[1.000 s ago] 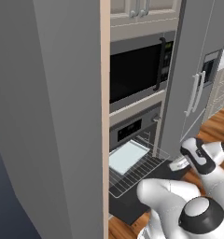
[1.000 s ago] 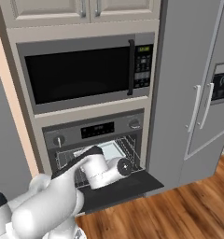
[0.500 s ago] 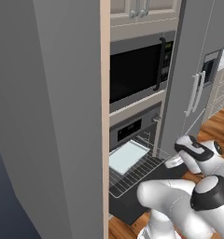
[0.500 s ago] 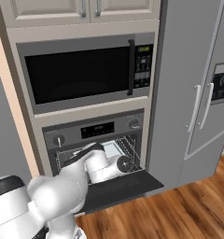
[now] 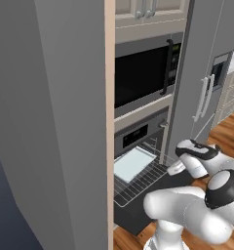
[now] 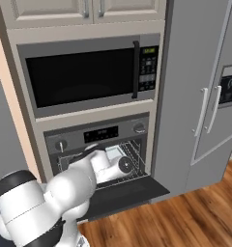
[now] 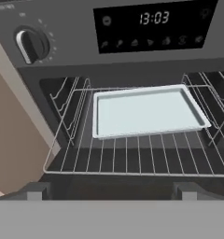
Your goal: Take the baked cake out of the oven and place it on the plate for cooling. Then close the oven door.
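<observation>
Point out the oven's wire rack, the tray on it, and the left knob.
wire rack [image 7: 132,158], hand view, front bars.
tray [image 7: 146,112], hand view, flat pale middle.
left knob [image 7: 33,44], hand view, round face.

The rendered scene is evenly and softly lit, with no hard shadows and no clear single light source. The oven [image 7: 132,70] cavity reads darker than its steel front, while the pale tray [image 7: 146,111] inside stands out brightly. The display digits (13:03) are legible. Edges look slightly soft and pixelated in all three views, without lens distortion or glare.
</observation>
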